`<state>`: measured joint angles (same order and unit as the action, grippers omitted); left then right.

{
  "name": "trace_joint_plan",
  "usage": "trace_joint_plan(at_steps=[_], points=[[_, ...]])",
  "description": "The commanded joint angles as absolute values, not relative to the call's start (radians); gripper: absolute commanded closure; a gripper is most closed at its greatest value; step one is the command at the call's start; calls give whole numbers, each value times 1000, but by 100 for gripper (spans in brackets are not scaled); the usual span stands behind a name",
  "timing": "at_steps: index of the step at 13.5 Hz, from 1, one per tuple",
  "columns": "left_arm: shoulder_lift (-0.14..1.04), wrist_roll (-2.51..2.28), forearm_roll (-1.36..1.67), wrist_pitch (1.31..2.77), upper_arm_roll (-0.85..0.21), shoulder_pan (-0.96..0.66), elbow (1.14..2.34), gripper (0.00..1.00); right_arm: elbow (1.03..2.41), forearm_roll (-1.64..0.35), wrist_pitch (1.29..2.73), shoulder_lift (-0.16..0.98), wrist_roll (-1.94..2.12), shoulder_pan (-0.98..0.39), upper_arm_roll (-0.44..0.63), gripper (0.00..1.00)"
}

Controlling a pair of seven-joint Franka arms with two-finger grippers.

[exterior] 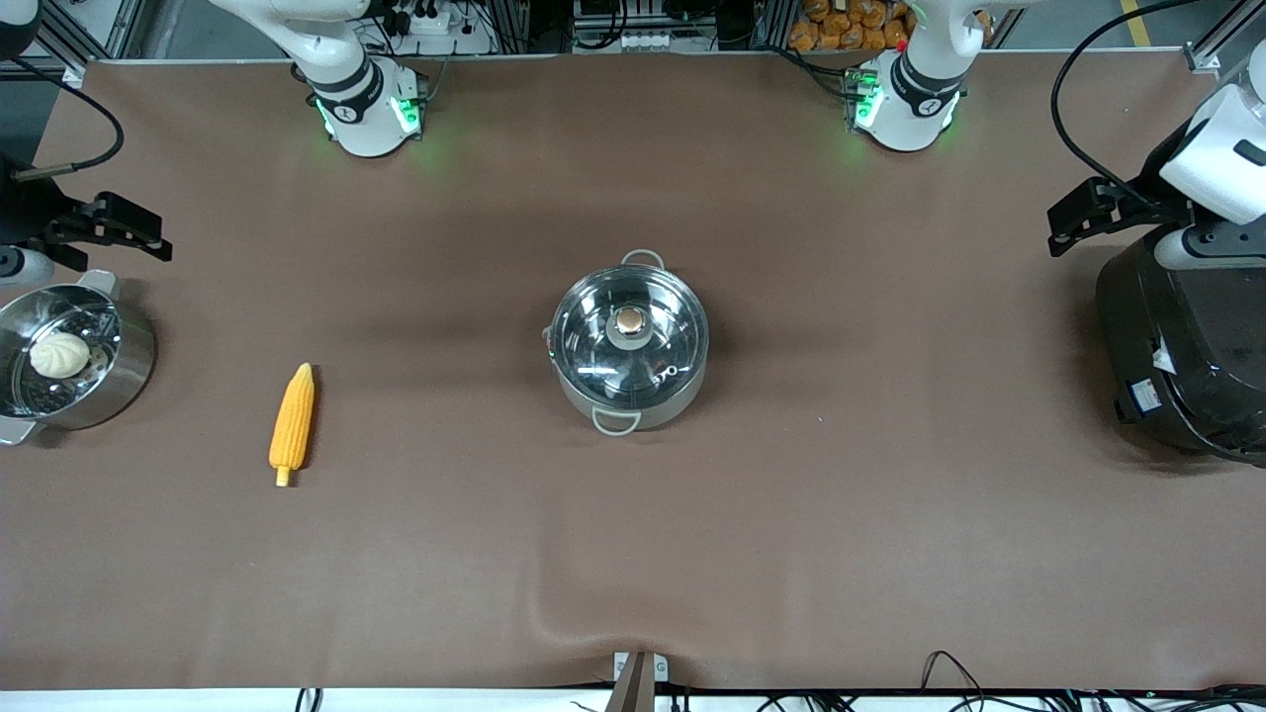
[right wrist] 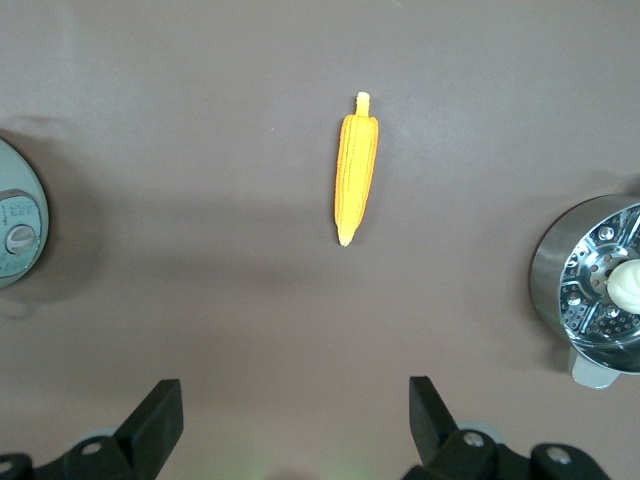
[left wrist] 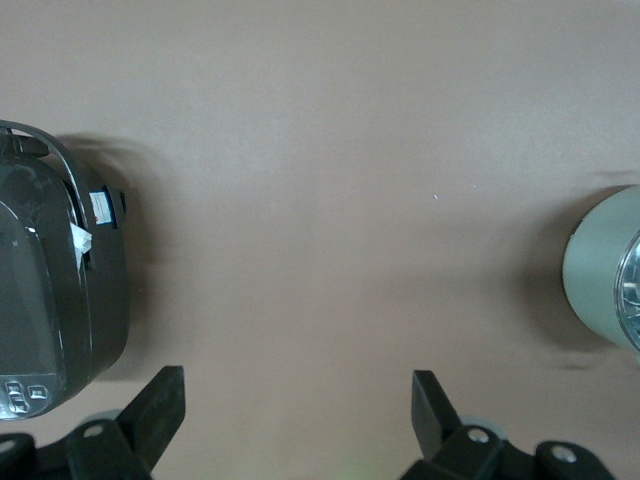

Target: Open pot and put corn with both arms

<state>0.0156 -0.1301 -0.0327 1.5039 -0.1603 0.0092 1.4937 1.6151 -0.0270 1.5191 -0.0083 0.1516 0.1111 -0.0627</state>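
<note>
Bumpy tapered corn [exterior: 293,423] lies at the shiny lidded pot's [exterior: 629,341] 8 o'clock; left gripper [exterior: 1078,220] and right gripper [exterior: 119,229] both gape empty.

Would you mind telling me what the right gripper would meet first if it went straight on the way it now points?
Probably bare table: the open right gripper points down at it, and the corn lies clear of that line, though depth is unclear.

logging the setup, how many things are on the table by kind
pots with lid: 1, the pot with its lid on
steamer pots: 1, the steamer holding a bun
cookers: 1, the black cooker
corn cobs: 1, the corn
buns: 1
total: 5
</note>
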Motion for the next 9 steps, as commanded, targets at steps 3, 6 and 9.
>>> trace_joint_plan(at_steps=[3, 6, 9], points=[[66, -284, 57, 1537, -234, -47, 1477, 0, 1612, -29, 1548, 52, 170, 101, -60, 0], [129, -510, 52, 1613, -276, -159, 1471, 0, 1614, -28, 1624, 130, 170, 43, 3, 0], [276, -843, 38, 1677, -270, -338, 1378, 0, 1614, -28, 1693, 254, 172, 81, 5, 0]])
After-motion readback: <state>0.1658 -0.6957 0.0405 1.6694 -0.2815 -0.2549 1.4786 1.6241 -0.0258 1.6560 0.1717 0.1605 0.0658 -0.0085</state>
